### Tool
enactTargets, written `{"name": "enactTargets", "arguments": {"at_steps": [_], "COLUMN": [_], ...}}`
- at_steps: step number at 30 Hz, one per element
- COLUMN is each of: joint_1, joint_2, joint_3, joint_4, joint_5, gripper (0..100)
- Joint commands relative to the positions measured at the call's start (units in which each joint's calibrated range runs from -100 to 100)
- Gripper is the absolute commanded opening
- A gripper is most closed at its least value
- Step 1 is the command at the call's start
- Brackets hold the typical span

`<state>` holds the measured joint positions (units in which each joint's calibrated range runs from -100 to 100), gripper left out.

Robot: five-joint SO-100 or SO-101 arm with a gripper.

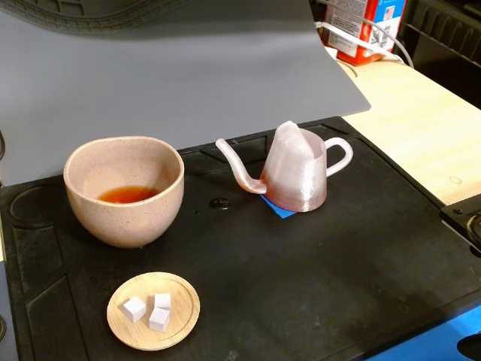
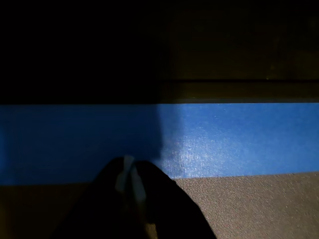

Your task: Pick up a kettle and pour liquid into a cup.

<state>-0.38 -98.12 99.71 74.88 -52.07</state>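
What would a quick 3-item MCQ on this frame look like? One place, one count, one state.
1. In the fixed view, the kettle stands where relative to the cup?
A. right
B. left
C. inside it

2. White cubes on the wooden dish?
A. one
B. three
C. five

3. The cup is:
A. empty
B. brim-full
C. holding a little liquid

Key: 1 A, kettle sits right of the cup, upright on the black mat. 2 B, three cubes countable. 3 C, a shallow reddish pool at the bottom.

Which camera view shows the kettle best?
The fixed view: the kettle stands whole on the black mat, spout toward the cup. The wrist view shows none of it, only blue tape and the dark gripper.
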Motion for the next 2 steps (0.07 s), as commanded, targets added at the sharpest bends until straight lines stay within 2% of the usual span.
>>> {"name": "enactTargets", "arguments": {"at_steps": [1, 2], "joint_1": [0.0, 0.0], "joint_2": [0.0, 0.0], "joint_3": [0.2, 0.2], "joint_4": [0.2, 0.2], "joint_5": [0.3, 0.3], "gripper": [1, 1]}}
